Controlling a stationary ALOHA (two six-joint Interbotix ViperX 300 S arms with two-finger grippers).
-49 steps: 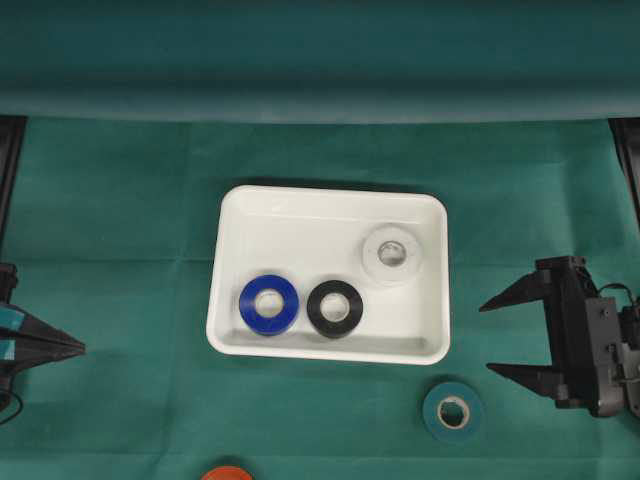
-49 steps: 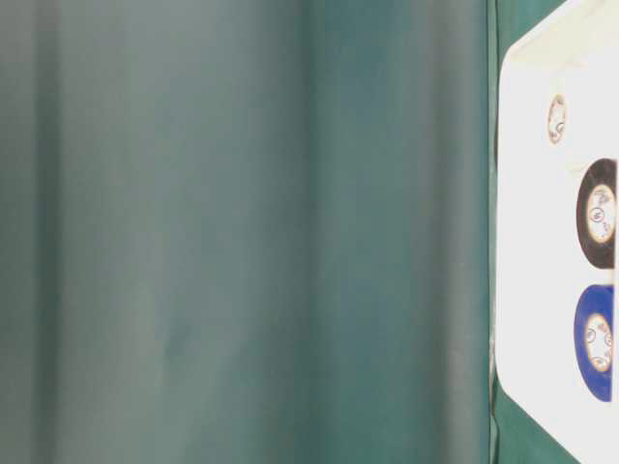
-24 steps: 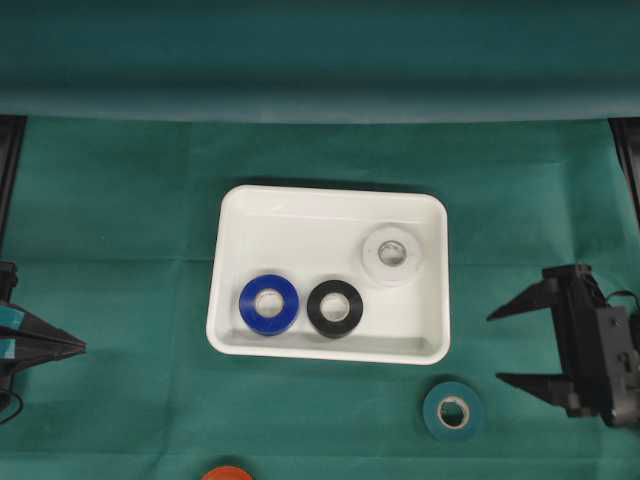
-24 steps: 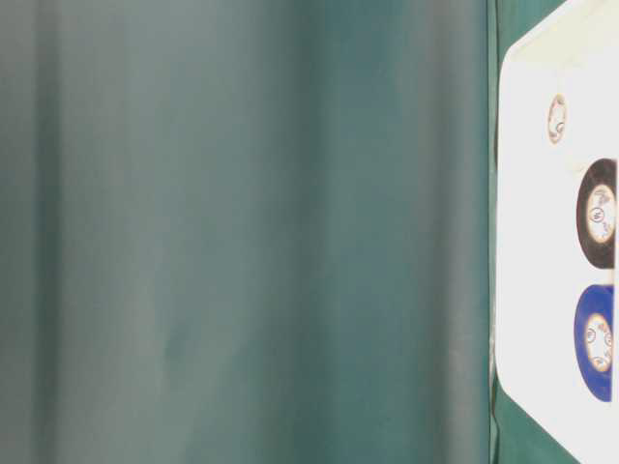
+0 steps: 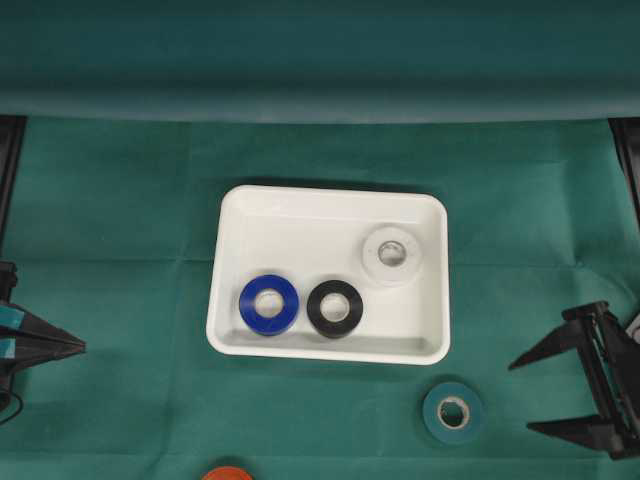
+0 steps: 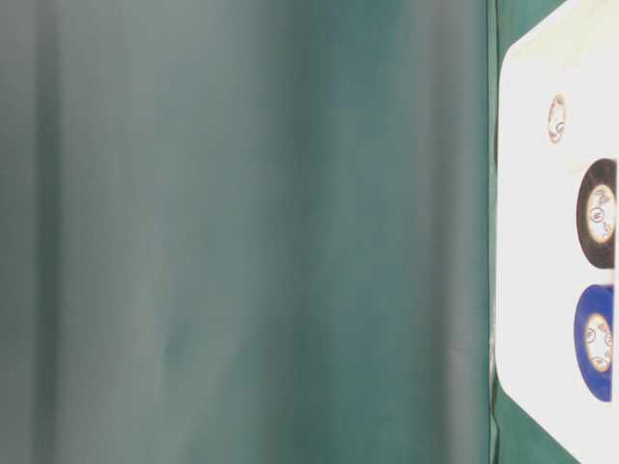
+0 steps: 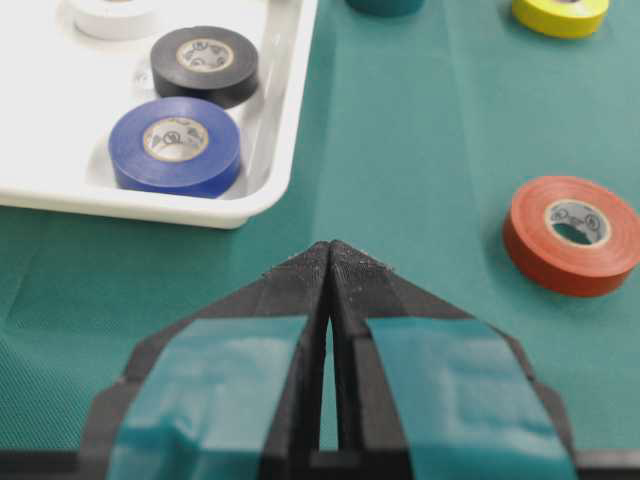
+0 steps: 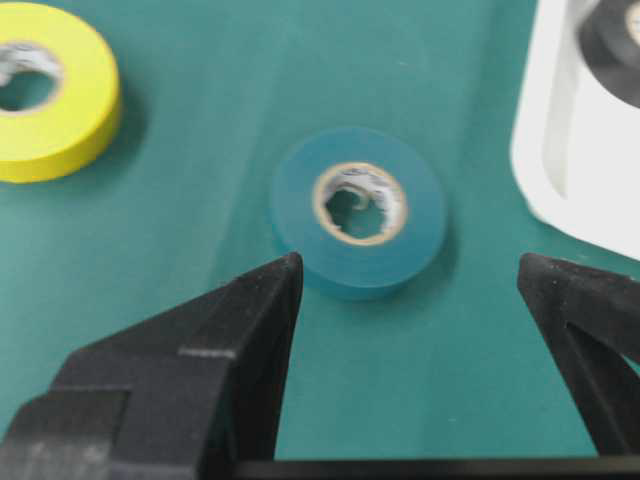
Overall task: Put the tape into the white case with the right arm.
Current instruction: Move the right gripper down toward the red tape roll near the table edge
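Progress partial — blue roll (image 5: 268, 303), black roll (image 5: 335, 308) and white roll (image 5: 392, 254) sit inside the white case (image 5: 300, 215). Teal tape (image 5: 453, 411), yellow roll (image 8: 45, 90) and orange roll (image 7: 570, 233) lie outside on the surface. Right claw (image 5: 553, 393) wide open, empty — just beside the teal tape.

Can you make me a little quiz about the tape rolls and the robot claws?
1. How many rolls lie in the white case?
2. True or false: the right gripper holds the teal roll.
3. Which gripper is shut: A left gripper, B right?

Key:
1. Three: the blue roll, the black roll and the white roll.
2. False. It is open, and the roll lies on the green cloth.
3. A.
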